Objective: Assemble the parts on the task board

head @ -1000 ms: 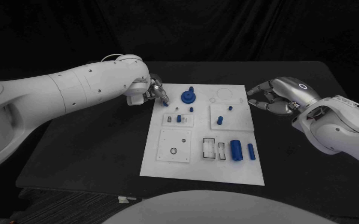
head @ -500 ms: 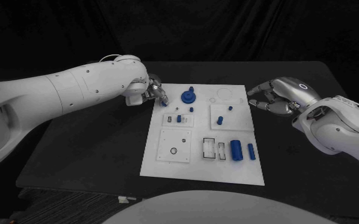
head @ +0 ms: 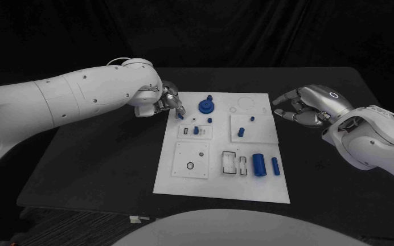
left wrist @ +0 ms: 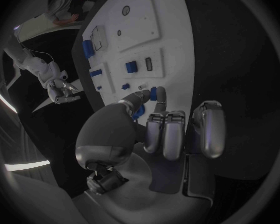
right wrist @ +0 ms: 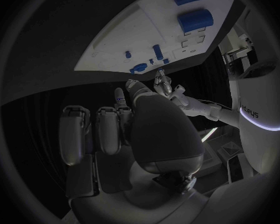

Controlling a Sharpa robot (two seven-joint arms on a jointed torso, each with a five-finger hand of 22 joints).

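Black cloth hangs behind your black worktop, and the white task board lies in its middle. Your left hand is at the board's far left corner, and the left wrist view shows a small blue part pinched between its fingers and thumb, right over that corner. Just beside it on the board stands a round blue part with a knob, with small blue pegs a little nearer you. Your right hand hovers off the board's far right edge, above the bare worktop, fingers curled inward around nothing. A short upright blue part stands mid-board. At the board's near right, a thick blue cylinder and a slimmer blue one lie side by side, next to two white slotted blocks.
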